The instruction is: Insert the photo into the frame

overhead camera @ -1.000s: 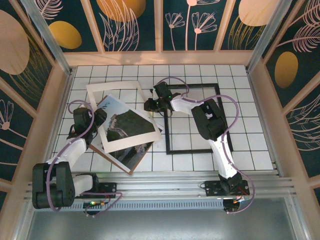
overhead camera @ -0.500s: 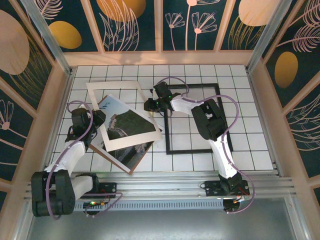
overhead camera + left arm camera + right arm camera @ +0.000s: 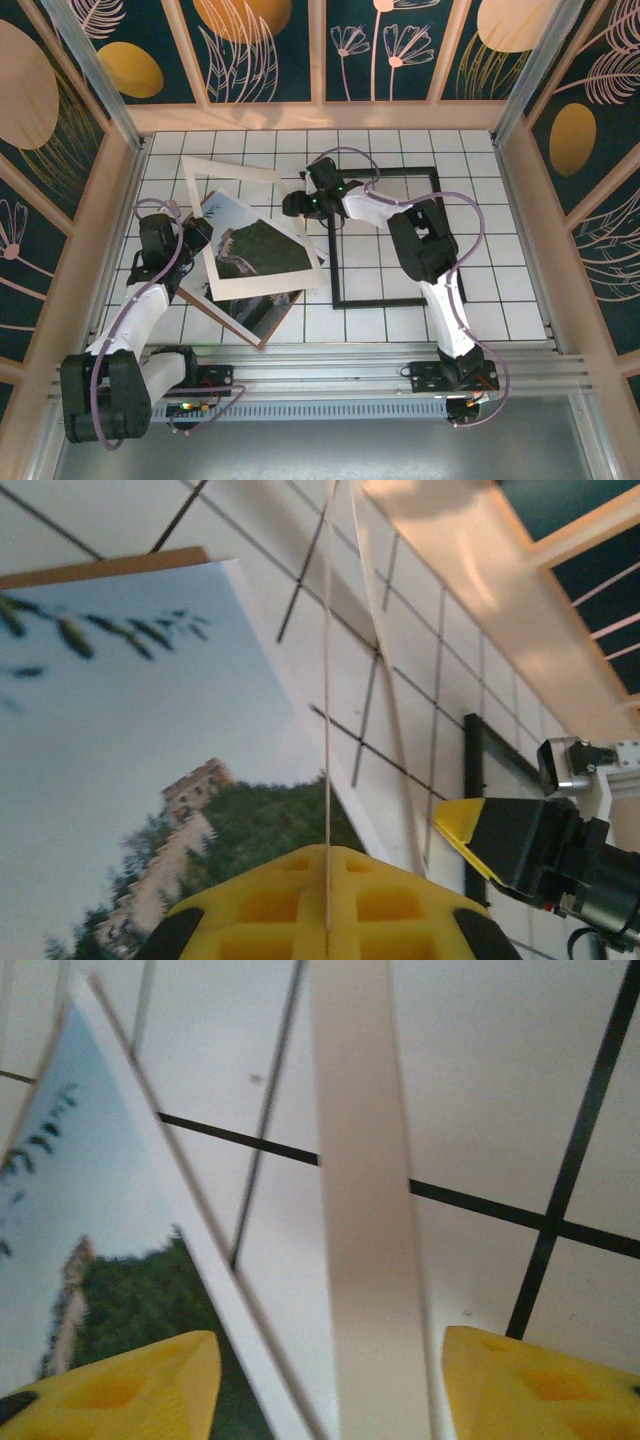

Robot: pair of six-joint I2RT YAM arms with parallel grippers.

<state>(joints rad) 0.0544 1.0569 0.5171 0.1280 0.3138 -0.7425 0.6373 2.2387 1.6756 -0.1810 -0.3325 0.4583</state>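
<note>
Photo (image 3: 250, 245) lay tilted on the tabletop (image 3: 500, 250), left of the frame (image 3: 390, 305). It sat on a brown backing board (image 3: 100, 568) with a cream mat border (image 3: 230, 172) lying over it. The photo was not in the frame yet, and the frame lay flat and empty. Task looked early: the mat would have to come off, then the photo go right and drop inside the rails.

Left fingers (image 3: 260, 890) were pinched fully together at the photo's left side on a thin cream edge, most likely the mat, not the photo. Right fingers (image 3: 120, 1380) stood apart, straddling the mat's far strip with a gap on both sides, holding nothing.

Edges: the mat's lower right corner sat just beside the frame's left rail, and the right arm reached across the frame's upper left corner. Open room: bare tiles inside the frame and right of it. The wooden side wall (image 3: 100, 230) was near the left arm, so it looked tight there.
</note>
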